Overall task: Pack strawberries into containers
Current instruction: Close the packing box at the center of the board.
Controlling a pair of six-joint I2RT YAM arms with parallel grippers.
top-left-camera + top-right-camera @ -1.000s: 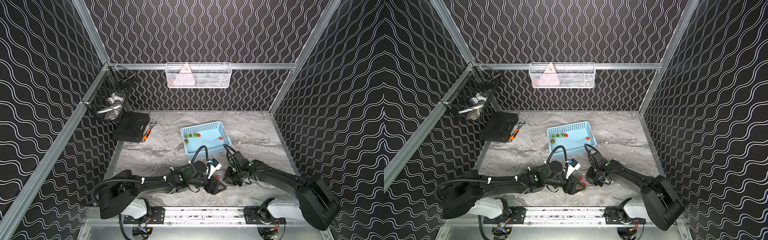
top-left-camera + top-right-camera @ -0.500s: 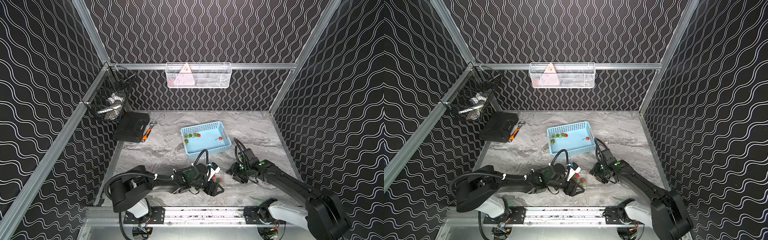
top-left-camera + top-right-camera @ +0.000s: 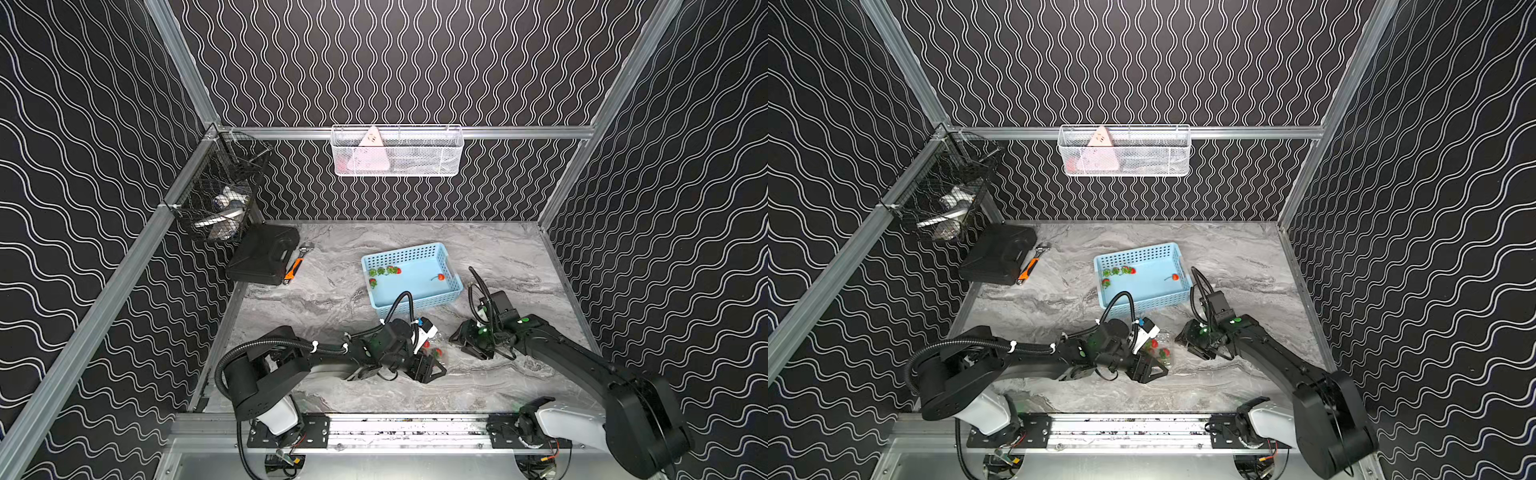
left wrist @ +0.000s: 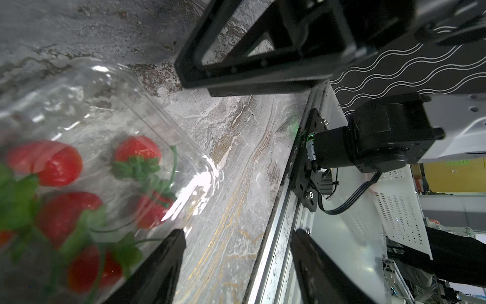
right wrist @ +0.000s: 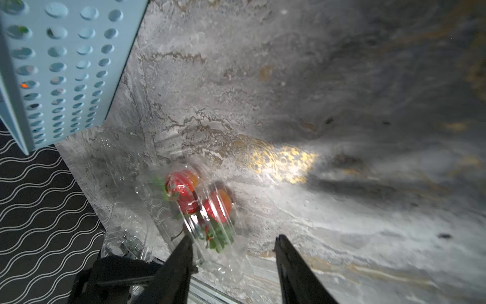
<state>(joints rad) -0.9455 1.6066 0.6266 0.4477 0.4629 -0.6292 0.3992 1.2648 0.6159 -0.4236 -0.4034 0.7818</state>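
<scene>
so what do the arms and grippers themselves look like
The left arm and right arm are black jointed links on white bases. A black cable loops over each wrist; white ties clip the left arm's hose. A green light shows on the right wrist. The left gripper and right gripper have two black tapering fingers each.

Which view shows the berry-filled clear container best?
Left wrist: the clear container sits close, berries plain inside. Right wrist shows it smaller and blurred; in both top views, just red specks.

Black wavy-line walls (image 3: 395, 62), aluminium frame (image 3: 291, 132), grey marble tabletop (image 3: 498, 257)
</scene>
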